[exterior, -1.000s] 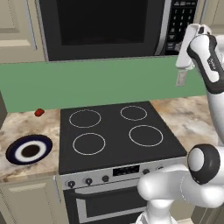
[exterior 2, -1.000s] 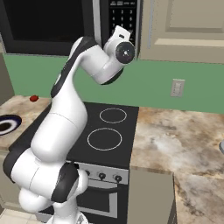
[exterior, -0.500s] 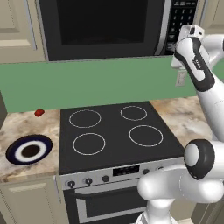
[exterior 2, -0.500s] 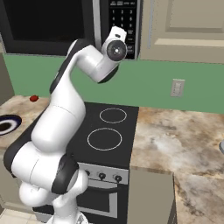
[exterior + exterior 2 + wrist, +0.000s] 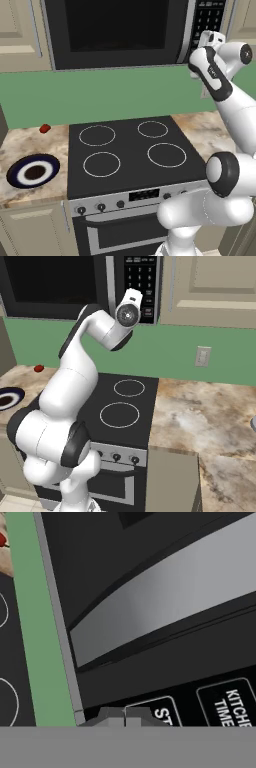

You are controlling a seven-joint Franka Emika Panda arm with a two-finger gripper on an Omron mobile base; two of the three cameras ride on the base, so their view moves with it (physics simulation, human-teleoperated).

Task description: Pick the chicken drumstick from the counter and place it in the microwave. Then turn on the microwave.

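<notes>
Black microwave (image 5: 120,30) door closed above stove (image 5: 127,152), green backsplash (image 5: 110,95) behind, marbled counter (image 5: 200,416) flanking; gripper (image 5: 124,714), jaws together, at keypad (image 5: 141,281); chicken drumstick can't be made out.

The black microwave (image 5: 120,32) has a dark glossy glass door, a brushed-looking silver metal strip and a smooth matt keypad. Below it, the black cooktop (image 5: 127,150) looks like smooth glass. The beige-and-brown marbled tabletop (image 5: 200,416) looks like polished stone.
</notes>
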